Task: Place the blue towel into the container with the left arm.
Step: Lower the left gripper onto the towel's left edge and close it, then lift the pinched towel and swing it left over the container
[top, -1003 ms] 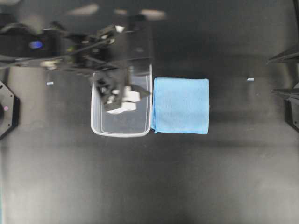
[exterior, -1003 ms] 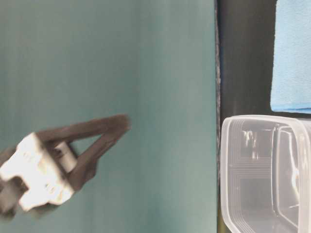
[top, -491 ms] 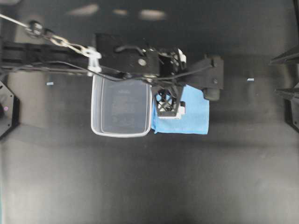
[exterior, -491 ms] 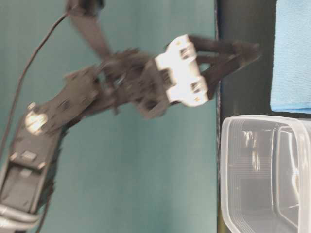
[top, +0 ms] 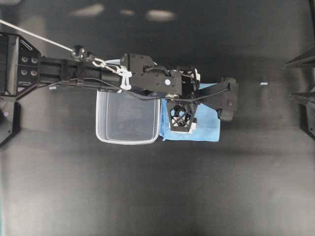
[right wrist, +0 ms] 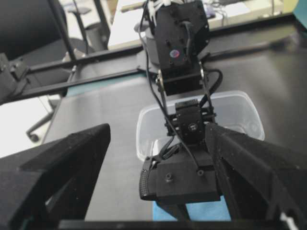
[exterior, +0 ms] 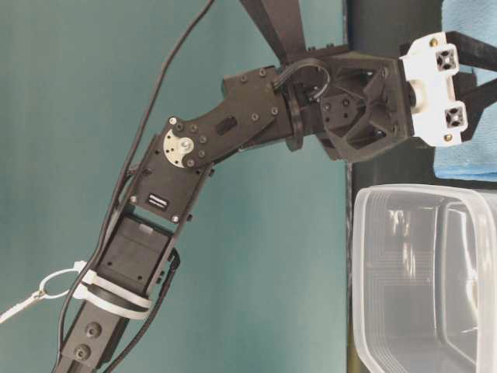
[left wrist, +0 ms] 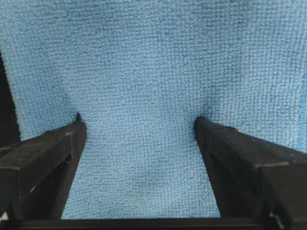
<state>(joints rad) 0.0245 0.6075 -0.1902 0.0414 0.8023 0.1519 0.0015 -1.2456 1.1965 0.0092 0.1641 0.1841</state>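
My left gripper (left wrist: 139, 124) is spread wide, both fingertips (left wrist: 76, 125) pressing dimples into the towel (left wrist: 153, 72) lying flat beneath it. The container (top: 128, 120) sits just beside the towel, under my arm; my right gripper (right wrist: 158, 143) hangs open, well away.

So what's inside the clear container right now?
Nothing visible: the container looks empty through its clear walls. Its upper edge in the overhead view is covered by the left arm, so that strip is unseen. The blue towel lies beside it, under the open left claw.
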